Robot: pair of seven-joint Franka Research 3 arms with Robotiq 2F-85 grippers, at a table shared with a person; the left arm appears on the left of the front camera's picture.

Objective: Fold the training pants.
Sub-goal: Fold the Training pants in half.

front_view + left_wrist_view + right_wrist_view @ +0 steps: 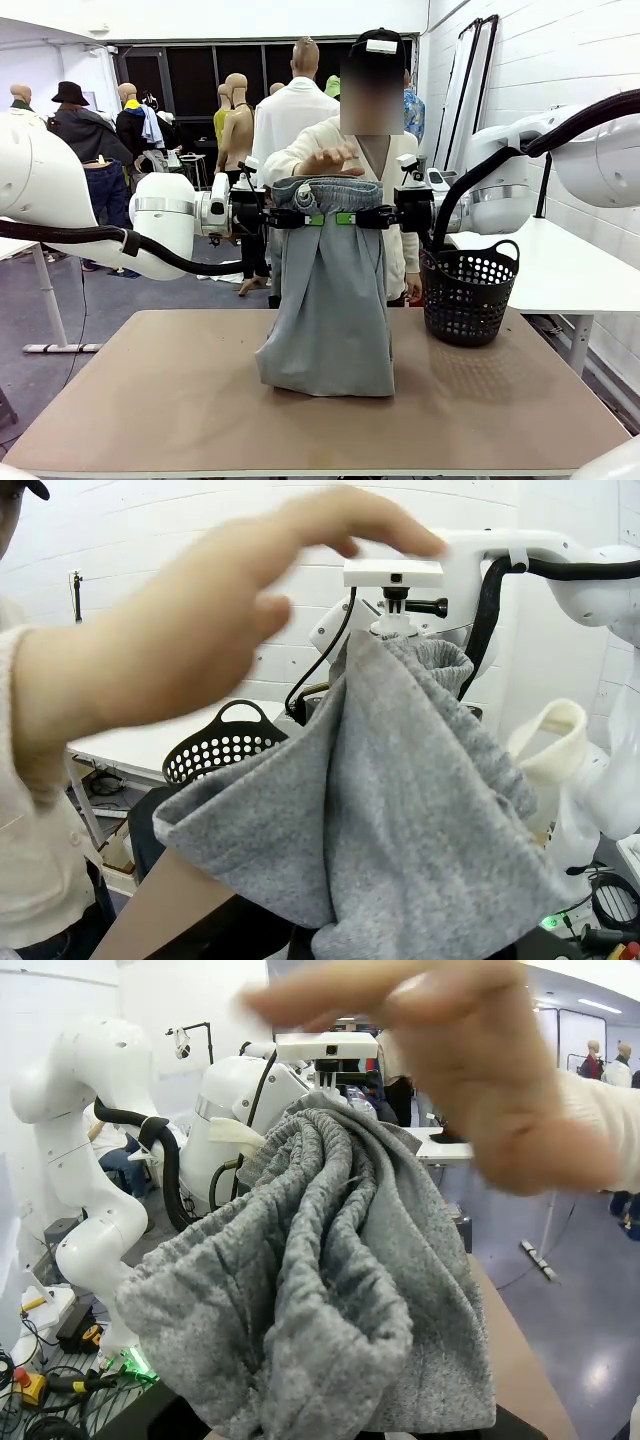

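Training pants [330, 300] hide both grippers' fingers in wrist views.

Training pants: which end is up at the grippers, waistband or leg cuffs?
The gathered waistband. Left gripper and right gripper pinch the training pants just below it; the other end rests bunched on the table.

No readable text, label, brand or number on anything in these views

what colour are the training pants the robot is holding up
Plain light grey training pants, clearest in the front view.
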